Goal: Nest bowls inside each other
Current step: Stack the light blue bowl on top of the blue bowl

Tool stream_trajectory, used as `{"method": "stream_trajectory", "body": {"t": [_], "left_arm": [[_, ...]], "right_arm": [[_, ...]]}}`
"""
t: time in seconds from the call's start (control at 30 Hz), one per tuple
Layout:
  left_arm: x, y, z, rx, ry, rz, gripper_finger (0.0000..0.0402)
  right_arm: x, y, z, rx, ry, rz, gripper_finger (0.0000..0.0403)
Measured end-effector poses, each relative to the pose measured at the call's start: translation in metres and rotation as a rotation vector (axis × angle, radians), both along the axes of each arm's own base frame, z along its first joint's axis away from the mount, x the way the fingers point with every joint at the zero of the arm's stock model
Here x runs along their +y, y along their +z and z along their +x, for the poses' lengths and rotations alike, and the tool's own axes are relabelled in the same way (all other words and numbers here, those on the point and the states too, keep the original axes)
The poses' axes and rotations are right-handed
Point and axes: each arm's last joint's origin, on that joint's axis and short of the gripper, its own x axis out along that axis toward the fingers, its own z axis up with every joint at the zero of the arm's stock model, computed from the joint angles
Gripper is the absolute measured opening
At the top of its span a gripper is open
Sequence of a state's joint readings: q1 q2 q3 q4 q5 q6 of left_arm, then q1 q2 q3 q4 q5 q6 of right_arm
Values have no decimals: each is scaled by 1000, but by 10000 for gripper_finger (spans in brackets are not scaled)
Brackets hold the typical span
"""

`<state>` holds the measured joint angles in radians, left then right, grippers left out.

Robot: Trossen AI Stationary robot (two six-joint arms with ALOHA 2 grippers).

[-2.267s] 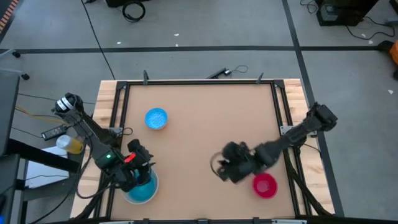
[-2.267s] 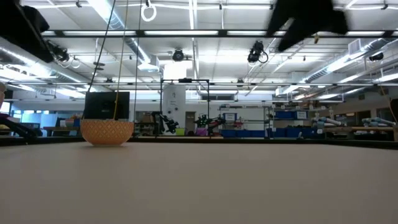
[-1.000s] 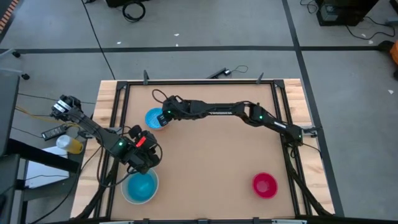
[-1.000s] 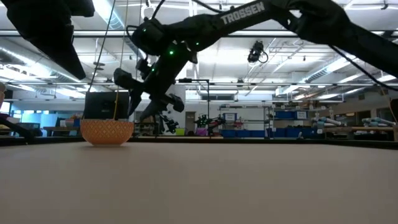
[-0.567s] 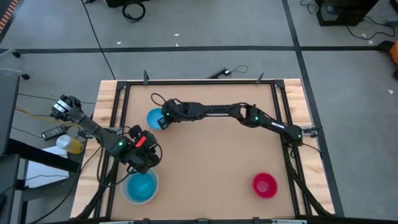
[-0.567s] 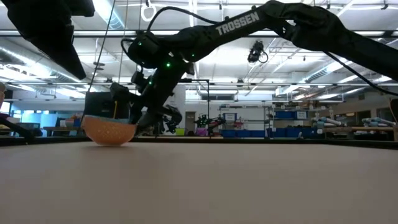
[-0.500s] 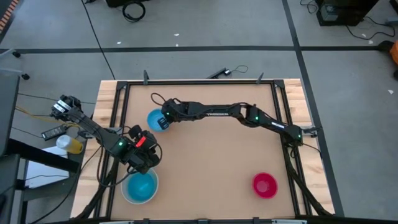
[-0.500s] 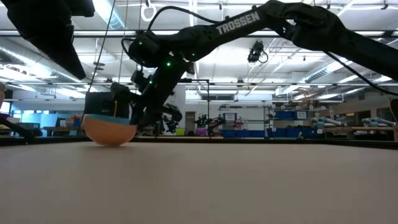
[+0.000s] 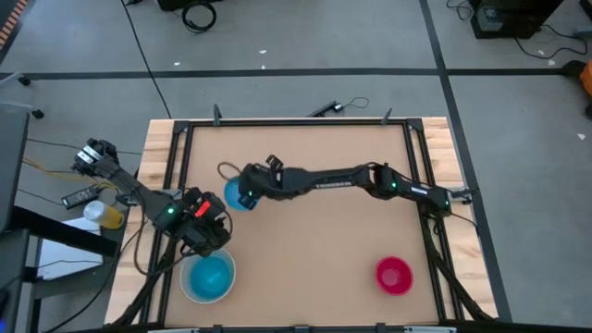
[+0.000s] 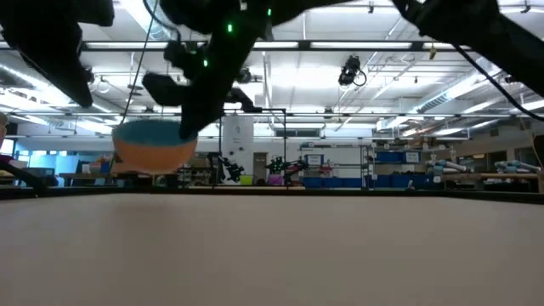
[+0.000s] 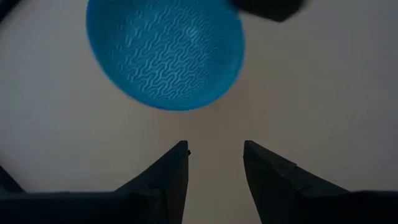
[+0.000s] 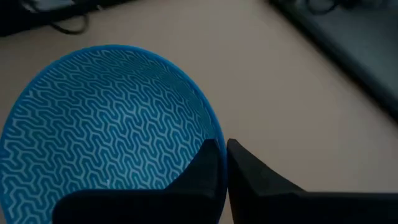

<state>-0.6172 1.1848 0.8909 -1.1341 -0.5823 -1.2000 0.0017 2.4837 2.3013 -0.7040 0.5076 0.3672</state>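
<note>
A light blue bowl [image 9: 231,196] with a wavy pattern inside [image 12: 106,130] and a tan underside [image 10: 153,151] hangs above the table's left half. My right gripper [image 12: 222,155] is shut on it, its arm stretched across from the right [image 9: 245,191]. My left gripper [image 11: 214,152] is open and holds nothing. It hovers near the front left [image 9: 208,229], and its wrist view shows the blue bowl [image 11: 165,53] ahead of it. Below it a teal bowl [image 9: 209,277] with a pale rim around it rests on the table. A magenta bowl [image 9: 393,275] rests on its base at the front right. My right gripper pinches the blue bowl's rim [image 12: 214,134] on its right side, one finger [image 12: 205,165] inside the bowl and the other [image 12: 252,171] outside. The fingers come slanting down from the table's right. The bowl is lifted clear of the table, mouth up, nearly level.
Black rails [image 9: 180,157] frame the brown tabletop. A yellow-capped container [image 9: 104,215] and cables lie off the left edge. The middle and far right of the tabletop [image 9: 342,231] are bare.
My right gripper has shut on the blue bowl's rim, tipping the bowl on the table as it did. It then lifted the bowl clear and carried it a little toward the table's near edge.
</note>
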Motion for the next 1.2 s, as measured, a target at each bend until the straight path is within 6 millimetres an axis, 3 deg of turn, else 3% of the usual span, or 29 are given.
{"method": "stream_trajectory", "body": {"t": [0.23,0.33,0.63,0.73,0.93,1.07,1.2], "left_arm": [[-11,4,-7,-77,-3,-39,158],[-11,4,-6,-88,-1,-46,158],[-7,4,-6,-83,7,-9,152],[-1,3,-6,-51,36,19,122],[3,3,-3,-34,29,39,15],[2,3,-6,50,-26,0,11],[-1,14,-23,261,-101,-82,9]], "right_arm": [[82,2,-2,-21,127,-100,18],[103,8,-1,-80,148,-141,18],[128,14,-3,-90,190,-299,18],[132,16,-3,-96,188,-330,23],[140,27,-7,-123,181,-338,40],[142,29,-12,-116,194,-275,67],[142,46,-32,-37,140,-276,111]]}}
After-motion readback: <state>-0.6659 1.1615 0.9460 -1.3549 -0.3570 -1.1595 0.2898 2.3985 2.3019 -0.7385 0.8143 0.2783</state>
